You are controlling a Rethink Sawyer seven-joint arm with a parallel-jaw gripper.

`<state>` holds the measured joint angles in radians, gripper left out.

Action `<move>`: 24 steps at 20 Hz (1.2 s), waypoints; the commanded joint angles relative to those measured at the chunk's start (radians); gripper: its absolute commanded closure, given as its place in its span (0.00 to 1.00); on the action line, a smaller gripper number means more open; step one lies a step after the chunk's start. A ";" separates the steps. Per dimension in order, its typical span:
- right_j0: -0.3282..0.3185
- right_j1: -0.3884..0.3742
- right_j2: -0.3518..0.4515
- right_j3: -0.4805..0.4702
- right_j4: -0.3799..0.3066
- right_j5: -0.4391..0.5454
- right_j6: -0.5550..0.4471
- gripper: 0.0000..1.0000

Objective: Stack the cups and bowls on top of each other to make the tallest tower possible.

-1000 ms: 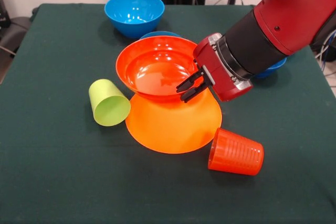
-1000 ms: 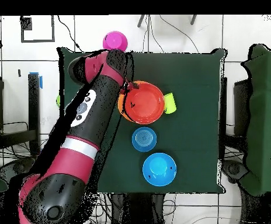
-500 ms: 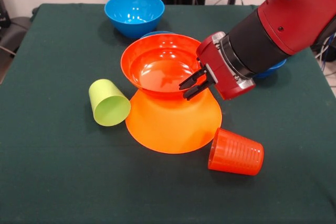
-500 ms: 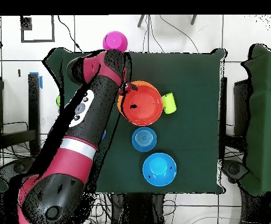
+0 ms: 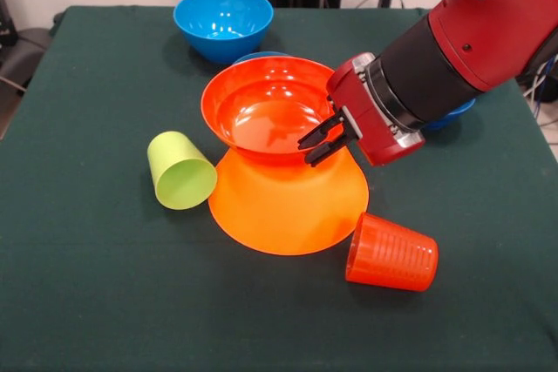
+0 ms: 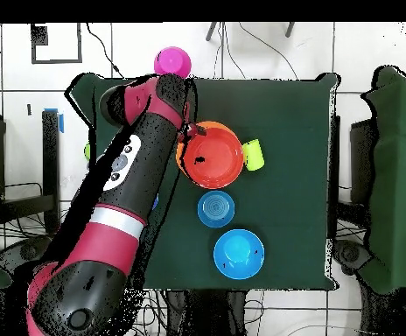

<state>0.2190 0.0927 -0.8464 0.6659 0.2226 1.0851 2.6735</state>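
One red and black Sawyer arm (image 5: 471,50) fills your front view from two o'clock, its gripper (image 5: 318,138) pinched shut on the rim of the red-orange bowl (image 5: 261,111). You've got that bowl sitting upright on the upturned light-orange bowl (image 5: 283,202), a two-piece tower at the middle of the green table (image 5: 87,285). At twelve o'clock of the tower, a blue bowl (image 5: 223,22) stands upright, well apart; a second blue bowl (image 5: 266,57) peeks out just behind the red-orange rim. At nine o'clock the lime-green cup (image 5: 180,170) lies on its side, just beside the base. At five o'clock the ribbed orange cup (image 5: 391,253) lies tipped over, beside the base's edge.
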 commanded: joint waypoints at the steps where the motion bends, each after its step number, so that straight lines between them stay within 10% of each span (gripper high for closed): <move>1: 0.007 -0.004 0.078 -0.027 -0.018 0.071 0.004 1.00; 24: -0.030 -0.004 0.114 -0.074 -0.014 0.051 -0.082 1.00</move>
<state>0.2109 0.0965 -0.8465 0.6230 0.2226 1.0853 2.6735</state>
